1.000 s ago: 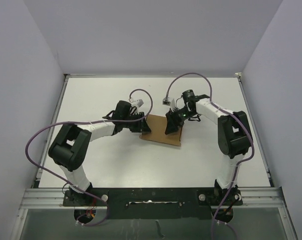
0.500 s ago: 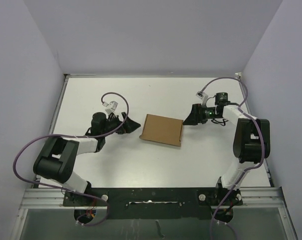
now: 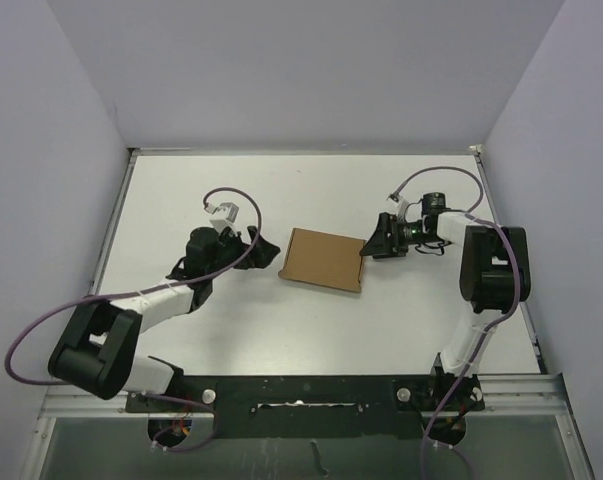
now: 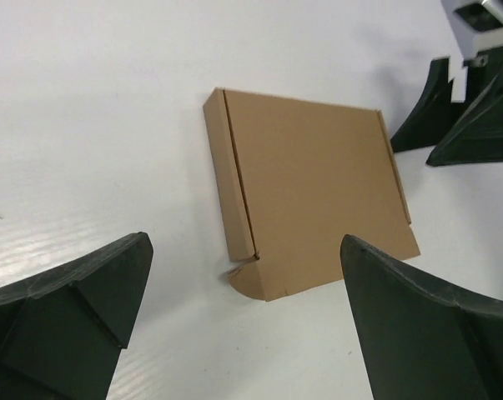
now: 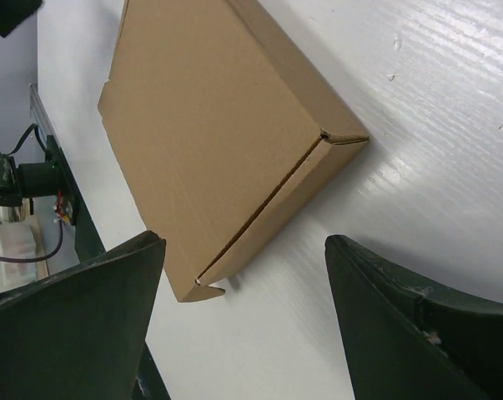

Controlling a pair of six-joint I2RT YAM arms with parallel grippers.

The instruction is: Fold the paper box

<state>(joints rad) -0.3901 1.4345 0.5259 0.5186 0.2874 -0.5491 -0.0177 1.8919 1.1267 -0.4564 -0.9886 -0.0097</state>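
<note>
The paper box (image 3: 324, 260) lies flat and closed on the white table, a brown cardboard slab with its lid down. In the left wrist view the paper box (image 4: 309, 200) has a small rounded tab sticking out at its near corner. My left gripper (image 3: 264, 250) is open just left of the box, apart from it, and its jaws (image 4: 244, 246) frame the near edge. My right gripper (image 3: 376, 240) is open just right of the box, with nothing between its fingers (image 5: 244, 243). The box's side seam (image 5: 268, 200) faces it.
Pale walls close in the table (image 3: 311, 330) on the left, back and right. A black mounting rail (image 3: 301, 385) runs along the near edge. Purple cables loop above each wrist.
A second ago both grippers were pressed on the box's ends. They have let go, opened and pulled back to either side. The box has stayed in place.
</note>
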